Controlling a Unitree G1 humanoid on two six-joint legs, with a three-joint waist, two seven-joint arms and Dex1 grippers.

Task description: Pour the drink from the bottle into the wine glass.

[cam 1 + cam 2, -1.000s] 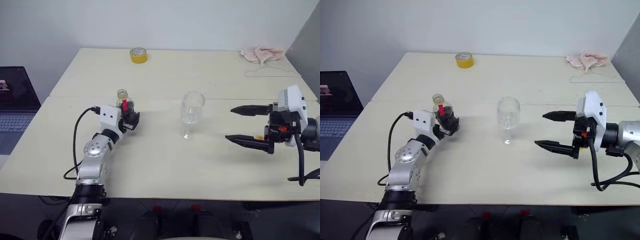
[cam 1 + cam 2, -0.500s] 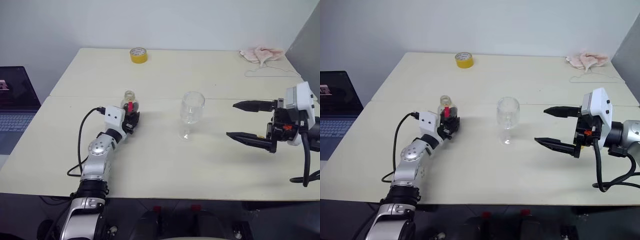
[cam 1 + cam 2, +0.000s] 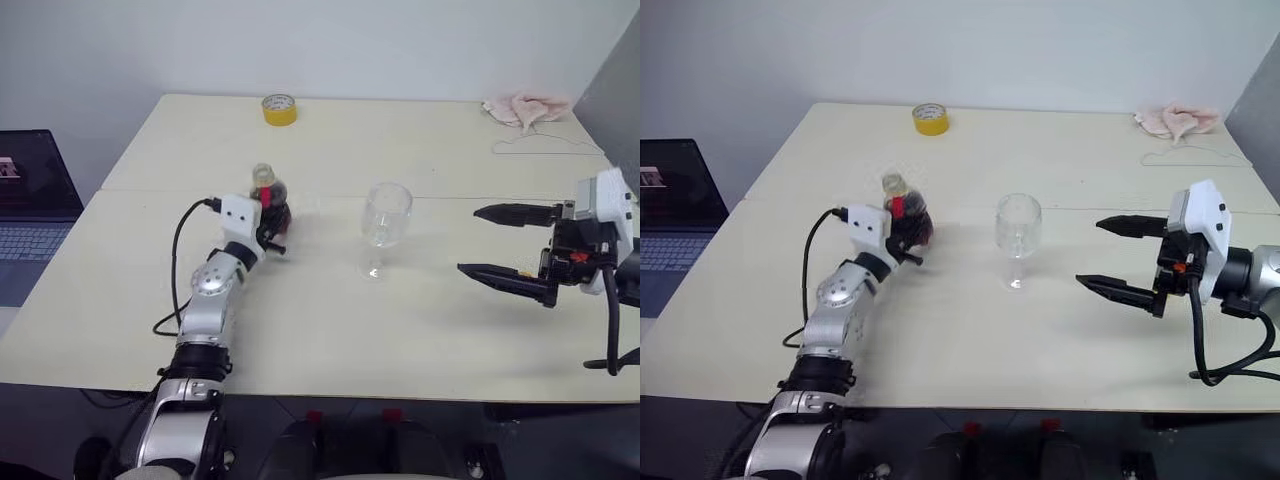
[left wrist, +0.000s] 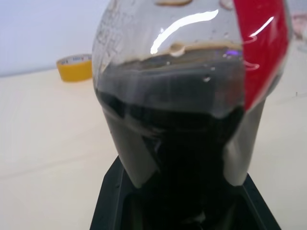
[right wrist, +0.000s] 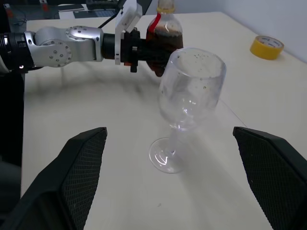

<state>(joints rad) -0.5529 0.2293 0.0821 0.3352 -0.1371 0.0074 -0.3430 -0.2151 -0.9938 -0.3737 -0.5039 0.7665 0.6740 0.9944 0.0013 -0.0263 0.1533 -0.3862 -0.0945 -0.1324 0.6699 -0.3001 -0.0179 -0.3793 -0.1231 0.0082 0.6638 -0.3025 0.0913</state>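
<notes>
On the tabletop (image 3: 330, 330), the wine glass (image 3: 385, 228) stands at three o'clock of the left pincer (image 3: 272, 222), clamped on the upright bottle (image 3: 267, 198); the right pincer (image 3: 510, 248) gapes.

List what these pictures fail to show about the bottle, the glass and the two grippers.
- Bottle: its top is cut off by the left wrist view's edge.
- Left gripper: its grip points are hidden behind the bottle.
- Wine glass: not seen in the left wrist view.
</notes>
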